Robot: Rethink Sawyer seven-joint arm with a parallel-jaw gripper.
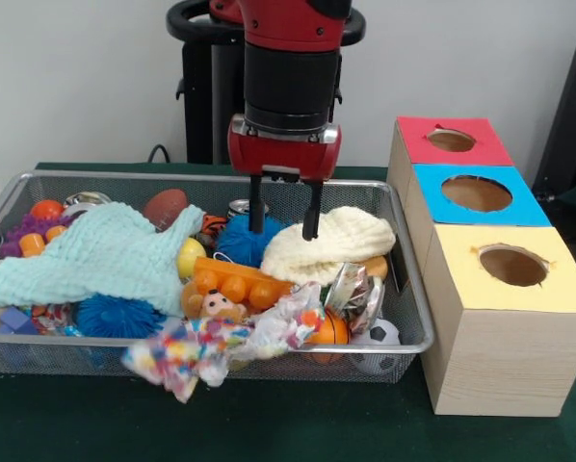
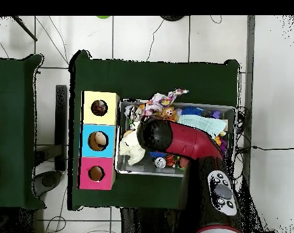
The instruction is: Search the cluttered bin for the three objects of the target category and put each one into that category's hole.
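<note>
Nearest the camera in the front view, a speckled rag (image 1: 196,351) droops over the front rim of the wire bin (image 1: 38,358), at about 6 o'clock of the bin.

By size: the green desk (image 1: 269,423) carries everything. On it, at 3 o'clock of the bin, stands a wooden box (image 1: 495,356) with three round holes in its top: a yellow panel (image 1: 548,289) nearest, a blue panel (image 1: 432,202) in the middle and a red panel (image 1: 490,144) farthest. From above, each hole seems to show something inside, but I cannot tell what.

The red and black arm (image 1: 288,58) comes down over the middle of the bin. Its pincer (image 1: 284,217) is released, two dark fingers (image 1: 311,212) spread apart and gripping nothing, tips just above a cream cloth (image 1: 351,241) at 2 o'clock of the bin and a blue spiky ball (image 1: 240,243) at about 12 o'clock.

A pale green towel (image 1: 105,255) covers the 9 o'clock side. An orange block (image 1: 235,284) lies at the centre, a second blue spiky ball (image 1: 115,316) at 7 o'clock, a small basketball (image 1: 331,330) and a small soccer ball (image 1: 379,337) at 5 o'clock, a brown football (image 1: 165,207) at 11 o'clock.

Which objects belong to the target category cannot be told from the views.
</note>
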